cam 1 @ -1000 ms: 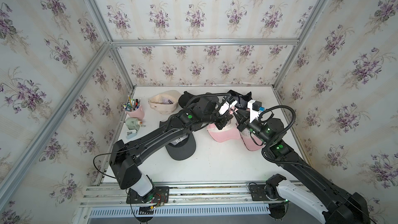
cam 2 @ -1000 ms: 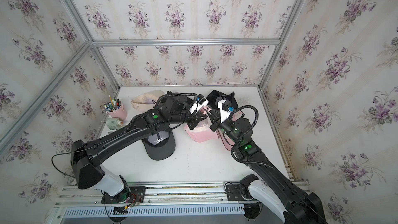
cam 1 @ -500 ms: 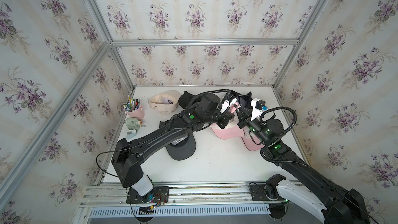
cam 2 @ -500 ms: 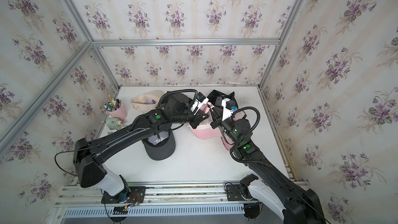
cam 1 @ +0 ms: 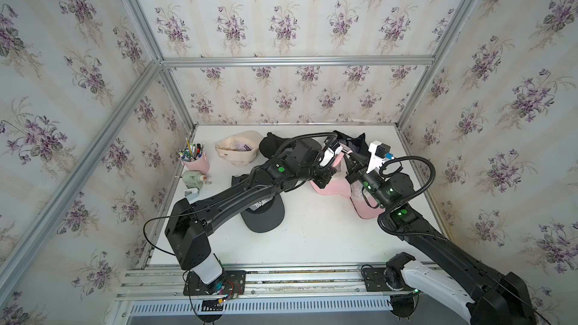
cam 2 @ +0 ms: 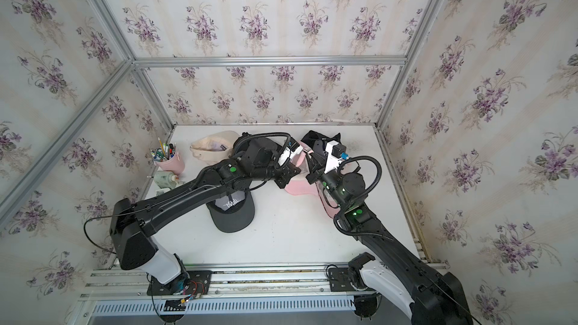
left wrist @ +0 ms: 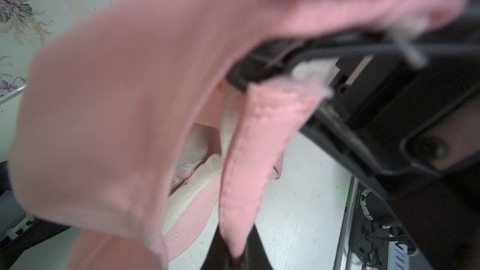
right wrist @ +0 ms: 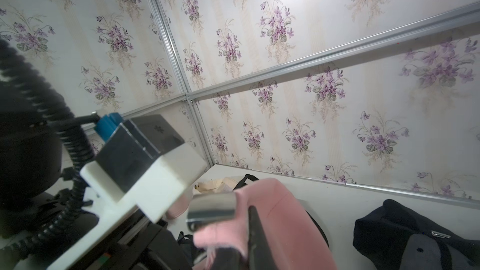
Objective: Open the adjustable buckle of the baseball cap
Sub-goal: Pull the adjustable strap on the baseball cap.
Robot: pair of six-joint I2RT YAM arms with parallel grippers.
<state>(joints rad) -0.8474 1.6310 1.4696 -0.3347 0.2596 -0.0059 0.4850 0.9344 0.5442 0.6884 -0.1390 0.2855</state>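
Observation:
A pink baseball cap lies mid-right on the table, its back end lifted between my two grippers. My left gripper is shut on the cap's pink strap below its tip; the tip sticks out free of the black jaws. My right gripper is shut on the pink band right beside the silver metal buckle. The strap's free end hangs loose of the buckle in the left wrist view. From above, the arms hide the buckle.
A black cap with white lettering lies under the left arm. A beige cap, a black cap and a dark navy cap lie at the back. A pink pen cup and a pale green bottle stand at the left.
The right gripper has shifted a little toward the back and the left one has sunk a little, both still shut on the pink cap's back end.

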